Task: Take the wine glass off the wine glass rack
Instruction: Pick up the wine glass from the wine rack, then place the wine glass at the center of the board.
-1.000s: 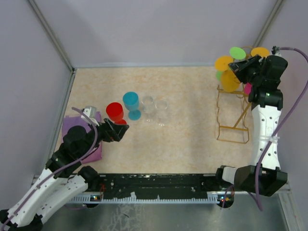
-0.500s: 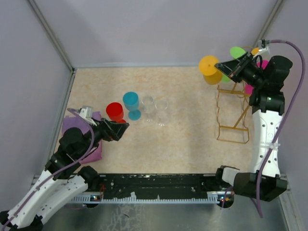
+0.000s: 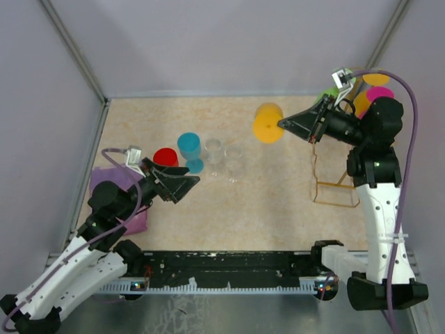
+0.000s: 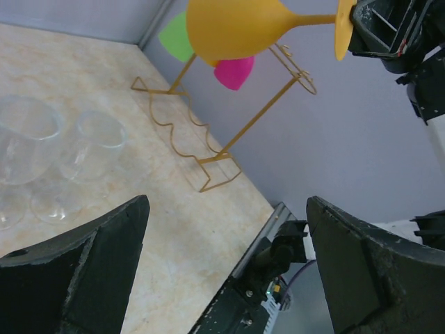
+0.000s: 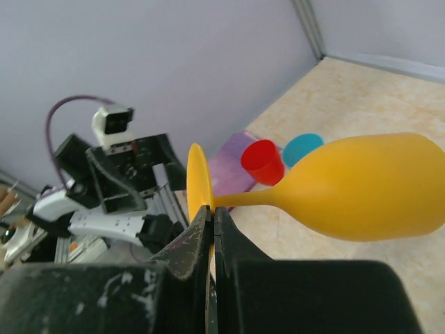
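The right claw (image 3: pixel 283 124) is holding an orange wine glass (image 3: pixel 267 123) in the air, apart from the wine glass rack (image 3: pixel 336 186).
Nearest, the left claw (image 3: pixel 184 186) is gaping wide with nothing in it, hovering beside a red glass (image 3: pixel 165 157) and a blue glass (image 3: pixel 189 146) on the surface (image 3: pixel 264 205). Farther in, the right claw is pinching the orange glass by the rim of its foot; the glass is lying sideways, bowl pointing to the back. At the right, a pink glass (image 4: pixel 234 72) and a green glass (image 4: pixel 175 38) are hanging on the gold wire rack.
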Available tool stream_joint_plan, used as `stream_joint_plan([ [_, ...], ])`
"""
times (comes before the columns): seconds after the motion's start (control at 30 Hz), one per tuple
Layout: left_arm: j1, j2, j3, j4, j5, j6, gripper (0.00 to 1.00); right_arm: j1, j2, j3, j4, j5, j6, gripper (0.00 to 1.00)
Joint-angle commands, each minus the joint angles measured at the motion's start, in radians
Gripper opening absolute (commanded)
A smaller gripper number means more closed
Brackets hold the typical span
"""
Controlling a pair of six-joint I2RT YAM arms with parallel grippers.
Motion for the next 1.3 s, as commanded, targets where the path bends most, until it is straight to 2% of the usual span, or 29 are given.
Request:
stream_joint_plan([
  [0.0,0.003,0.089,-0.035,0.278,0.176,-0.098,0.99,0.092,-0.046,-0.015,0.095,-0.076,-0.05,0.0],
  [0.23,0.003,0.222,0.016,0.349,0.353,-0.1,0.99,0.285,0.005,0.048,-0.1,0.1,-0.232,0.0],
  [0.47,0.003,0.22,-0.01,0.397,0.36,-0.097,0.97,0.499,0.102,0.118,-0.182,0.289,-0.309,0.0],
  [0.67,0.003,0.218,-0.037,0.447,0.363,-0.106,0.89,0.66,0.179,0.178,-0.208,0.367,-0.357,0.0],
  [0.77,0.003,0.216,-0.043,0.454,0.358,-0.105,0.82,0.719,0.216,0.21,-0.243,0.402,-0.395,0.0],
  [1.0,0.003,0.178,-0.062,0.427,0.311,-0.084,0.62,0.761,0.246,0.244,-0.272,0.413,-0.422,0.0],
  [1.13,0.003,0.161,-0.072,0.426,0.282,-0.084,0.54,0.776,0.246,0.244,-0.279,0.386,-0.441,0.0],
  [1.27,0.003,0.165,-0.076,0.435,0.291,-0.078,0.51,0.792,0.252,0.244,-0.291,0.382,-0.457,0.0],
])
